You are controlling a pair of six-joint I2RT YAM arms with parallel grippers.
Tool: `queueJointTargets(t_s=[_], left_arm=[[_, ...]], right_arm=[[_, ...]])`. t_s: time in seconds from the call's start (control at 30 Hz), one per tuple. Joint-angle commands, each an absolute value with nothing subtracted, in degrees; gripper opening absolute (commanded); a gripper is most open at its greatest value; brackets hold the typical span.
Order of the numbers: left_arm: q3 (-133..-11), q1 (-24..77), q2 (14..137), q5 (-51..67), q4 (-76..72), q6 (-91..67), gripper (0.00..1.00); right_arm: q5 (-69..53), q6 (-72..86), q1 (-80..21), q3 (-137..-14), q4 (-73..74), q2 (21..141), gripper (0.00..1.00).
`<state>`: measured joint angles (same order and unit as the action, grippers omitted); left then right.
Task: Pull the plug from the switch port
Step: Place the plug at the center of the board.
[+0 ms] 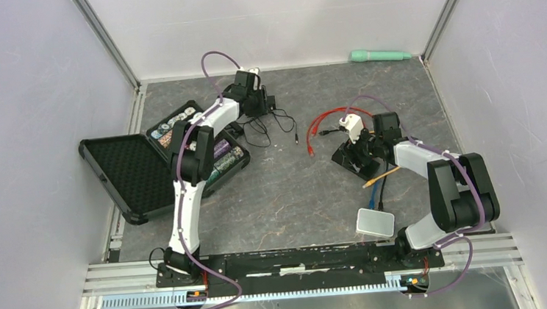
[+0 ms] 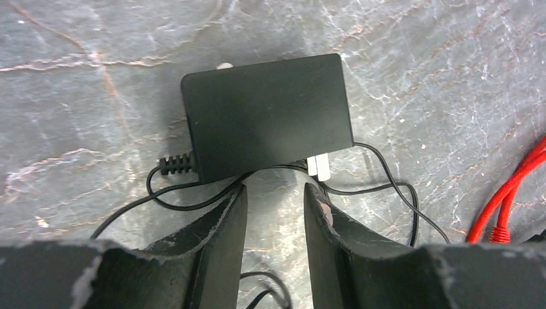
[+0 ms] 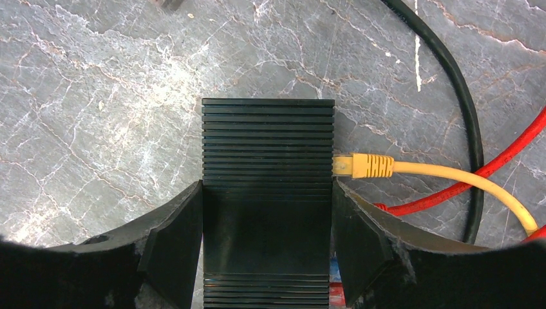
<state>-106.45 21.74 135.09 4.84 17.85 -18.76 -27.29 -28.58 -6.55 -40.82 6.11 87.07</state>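
The switch (image 3: 267,141) is a black ribbed box lying on the marble-patterned table. My right gripper (image 3: 267,215) is shut on it, one pad pressed against each long side. A yellow plug (image 3: 364,165) sits in a port on the switch's right side, and its yellow cable (image 3: 476,183) runs off to the right. In the top view the right gripper (image 1: 363,147) holds the switch (image 1: 352,160) at centre right. My left gripper (image 2: 275,193) stands open with nothing between its fingers. It hovers just short of a black power adapter (image 2: 267,116) near the middle of the table, toward the back.
A red cable (image 3: 508,154) and a thick black cable (image 3: 460,84) curve past the switch's right side. The adapter's thin black cord (image 2: 386,187) loops beside the left fingers. An open black case (image 1: 146,164), a white box (image 1: 375,222) and a green tool (image 1: 381,55) also lie around.
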Motion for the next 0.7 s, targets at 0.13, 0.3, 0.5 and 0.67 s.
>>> queueJointTargets(t_s=[0.13,0.3,0.5,0.67], left_arm=[[-104.4,22.0,130.8,17.2,18.5,-17.5,0.51],[-102.9,22.0,125.6,24.8,17.1,-18.5,0.67],[-96.8,22.1,118.4,28.7,14.7,-19.5,0.87],[-93.2,22.1,115.0,31.5,14.4,-20.2,0.89]], right_arm=[[-29.1,-30.1,-6.6,-44.1,7.2,84.3,0.5],[-30.9,-31.5,-6.5,-45.4,9.0,81.7,0.67],[-30.9,-34.1,-6.6,-47.3,12.5,80.8,0.76],[-30.9,-36.0,-6.6,-48.0,14.7,82.5,0.76]])
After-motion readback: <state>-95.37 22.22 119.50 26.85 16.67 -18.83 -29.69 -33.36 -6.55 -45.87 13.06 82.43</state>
